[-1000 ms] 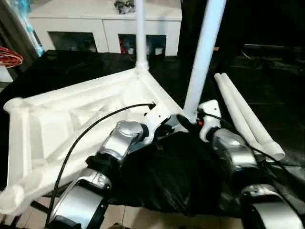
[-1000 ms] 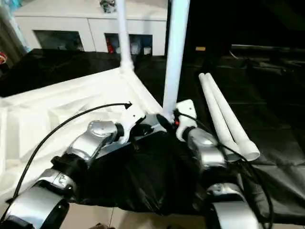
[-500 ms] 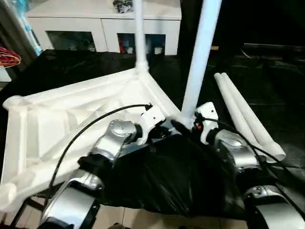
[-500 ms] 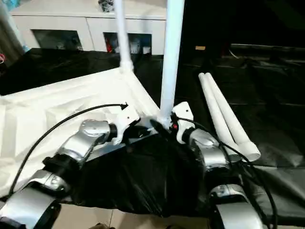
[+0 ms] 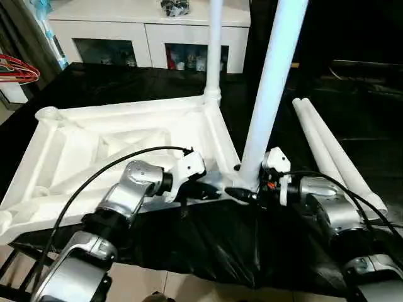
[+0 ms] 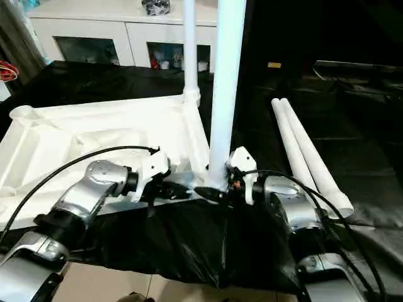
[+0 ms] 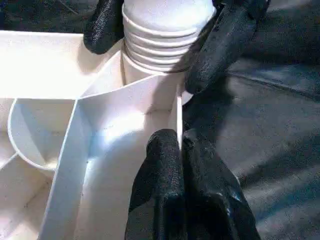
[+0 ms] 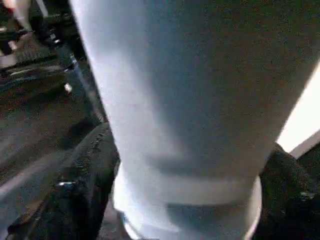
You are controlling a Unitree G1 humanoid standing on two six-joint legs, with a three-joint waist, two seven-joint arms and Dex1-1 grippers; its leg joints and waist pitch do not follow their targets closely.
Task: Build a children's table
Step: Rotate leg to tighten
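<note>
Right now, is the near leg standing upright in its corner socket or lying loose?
Upright. The near leg rises from the tabletop's near corner socket, its ribbed base partly above the socket, between the right gripper's fingers.

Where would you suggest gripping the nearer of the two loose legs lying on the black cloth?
Grip the nearer loose leg mid-shaft, coming from above with fingers across its width. It lies flat against the second leg, so only its top and outer side are free.
</note>
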